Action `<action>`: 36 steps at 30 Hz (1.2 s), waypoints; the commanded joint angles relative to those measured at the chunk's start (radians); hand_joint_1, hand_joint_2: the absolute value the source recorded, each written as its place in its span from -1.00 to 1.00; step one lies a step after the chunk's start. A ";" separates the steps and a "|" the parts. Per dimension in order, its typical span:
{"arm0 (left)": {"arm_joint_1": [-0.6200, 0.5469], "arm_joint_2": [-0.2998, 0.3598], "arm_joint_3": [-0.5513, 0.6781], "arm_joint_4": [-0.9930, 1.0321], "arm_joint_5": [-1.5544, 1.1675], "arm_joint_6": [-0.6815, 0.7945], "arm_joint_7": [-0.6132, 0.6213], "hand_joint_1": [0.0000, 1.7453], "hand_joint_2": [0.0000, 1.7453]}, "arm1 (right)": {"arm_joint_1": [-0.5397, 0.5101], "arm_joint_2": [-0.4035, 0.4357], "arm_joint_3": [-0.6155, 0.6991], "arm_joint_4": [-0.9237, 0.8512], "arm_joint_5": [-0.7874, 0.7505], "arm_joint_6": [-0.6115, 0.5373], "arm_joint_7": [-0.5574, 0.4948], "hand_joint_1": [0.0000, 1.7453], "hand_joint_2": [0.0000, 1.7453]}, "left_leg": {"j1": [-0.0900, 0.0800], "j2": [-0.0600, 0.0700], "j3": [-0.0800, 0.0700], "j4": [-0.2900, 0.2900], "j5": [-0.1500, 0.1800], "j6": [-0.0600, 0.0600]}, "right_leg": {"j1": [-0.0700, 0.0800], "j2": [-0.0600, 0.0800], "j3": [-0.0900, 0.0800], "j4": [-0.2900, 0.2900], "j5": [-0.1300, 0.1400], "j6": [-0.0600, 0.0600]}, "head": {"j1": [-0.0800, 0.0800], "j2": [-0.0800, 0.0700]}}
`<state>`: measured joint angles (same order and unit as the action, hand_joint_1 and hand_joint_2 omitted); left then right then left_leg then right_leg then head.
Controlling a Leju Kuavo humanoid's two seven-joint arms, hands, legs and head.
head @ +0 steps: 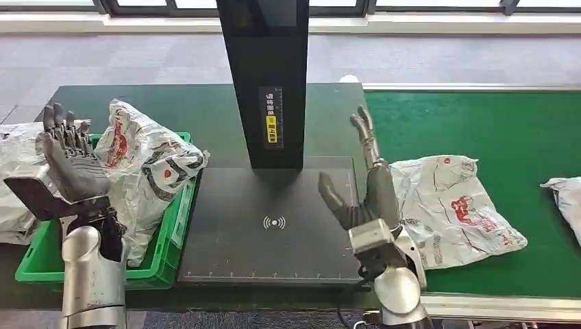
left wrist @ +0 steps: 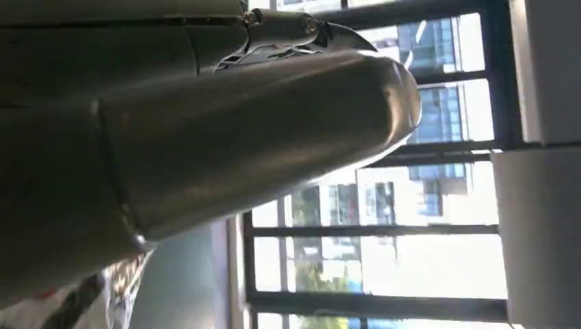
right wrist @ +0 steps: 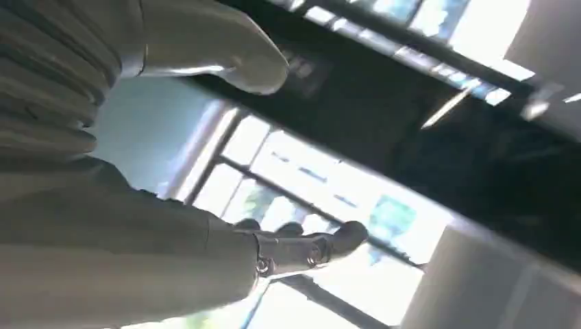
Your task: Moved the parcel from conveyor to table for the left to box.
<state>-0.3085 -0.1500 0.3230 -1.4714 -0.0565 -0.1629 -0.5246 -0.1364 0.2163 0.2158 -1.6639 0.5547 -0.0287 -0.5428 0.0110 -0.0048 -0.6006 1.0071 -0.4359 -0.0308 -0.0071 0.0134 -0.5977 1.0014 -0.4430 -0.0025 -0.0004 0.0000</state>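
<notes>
head view: crumpled white parcel (head: 455,205)

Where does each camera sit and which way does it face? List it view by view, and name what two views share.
Head view: high on the body, facing forward and down at the green crate, scanner post and parcel on the conveyor; open left hand and right hand show.
Left wrist view: behind the left hand, facing windows.
Right wrist view: behind the right hand, facing the post and windows.
Shared: both wrist views see windows.
</notes>
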 commanded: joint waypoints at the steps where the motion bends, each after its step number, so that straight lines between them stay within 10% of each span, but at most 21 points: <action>1: 0.068 -0.089 -0.200 -0.081 0.016 -0.040 -0.060 -1.00 -1.00 | -0.291 -0.036 -0.350 0.539 0.056 -0.094 0.095 -1.00 1.00 | 0.000 -0.001 0.002 -0.001 0.001 0.002 | 0.000 -0.003 0.004 -0.002 0.001 0.001 | 0.000 0.000; 4: 0.066 -0.081 -0.278 -0.036 0.041 -0.059 -0.056 -1.00 -1.00 | -0.418 -0.092 -0.468 0.796 0.109 -0.147 0.069 -1.00 1.00 | 0.000 -0.002 0.003 -0.001 0.001 0.002 | 0.001 -0.005 0.006 -0.004 0.002 0.002 | 0.000 0.000; 11: 0.068 -0.072 -0.269 -0.041 0.045 -0.058 -0.057 -1.00 -1.00 | -0.407 -0.075 -0.472 0.776 0.120 -0.150 0.065 -1.00 1.00 | -0.002 -0.002 0.000 0.000 0.003 0.005 | -0.001 -0.006 0.003 -0.002 0.003 0.004 | 0.000 0.000; 12: 0.068 -0.072 -0.270 -0.041 0.054 -0.076 -0.052 -1.00 -1.00 | -0.402 -0.073 -0.479 0.771 0.143 -0.163 0.116 -1.00 -1.00 | -0.002 -0.002 0.001 -0.001 0.003 0.005 | -0.001 -0.006 0.003 -0.002 0.003 0.004 | 0.000 0.000; 13: 0.075 -0.072 -0.283 -0.036 0.076 -0.122 -0.030 -1.00 -1.00 | -0.397 -0.099 -0.475 0.790 0.222 -0.218 0.177 -1.00 -1.00 | -0.002 -0.003 0.000 0.000 0.003 0.005 | -0.001 -0.007 0.002 -0.001 0.003 0.004 | 0.000 0.000; 14: 0.086 -0.079 -0.284 -0.040 0.086 -0.131 -0.029 -1.00 -1.00 | -0.393 -0.117 -0.485 0.816 0.248 -0.234 0.193 -1.00 1.00 | -0.002 -0.004 0.001 -0.001 0.003 0.005 | -0.001 -0.008 0.003 -0.002 0.003 0.004 | 0.000 0.000; 18: 0.123 -0.089 -0.285 -0.054 0.046 -0.108 -0.072 -1.00 -1.00 | -0.413 -0.171 -0.603 0.981 0.305 -0.313 0.214 -1.00 1.00 | -0.002 -0.005 0.002 -0.001 0.003 0.006 | -0.001 -0.009 0.005 -0.004 0.002 0.004 | 0.000 0.000; 22: 0.125 -0.084 -0.296 -0.041 0.037 -0.103 -0.070 -1.00 -1.00 | -0.424 -0.270 -0.658 1.166 0.502 -0.370 0.480 -1.00 1.00 | -0.002 -0.007 0.001 -0.001 0.003 0.006 | -0.001 -0.012 0.006 -0.004 0.002 0.005 | 0.000 0.000; 36: 0.151 -0.085 -0.308 -0.070 0.012 -0.139 -0.050 -1.00 -1.00 | -0.422 -0.338 -0.789 1.249 0.669 -0.286 0.690 -1.00 1.00 | -0.004 -0.003 0.000 0.000 0.001 0.008 | -0.004 -0.008 0.003 -0.003 0.002 0.006 | 0.000 0.000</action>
<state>-0.1504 -0.2403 0.0515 -1.5675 -0.0263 -0.2888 -0.5909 -0.5198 -0.0797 -0.4322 -0.5710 1.1666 -0.3681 0.0821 0.0068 -0.0078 -0.6038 1.0085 -0.4345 -0.0233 -0.0114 0.0068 -0.5984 1.0001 -0.4403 0.0040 -0.0004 0.0000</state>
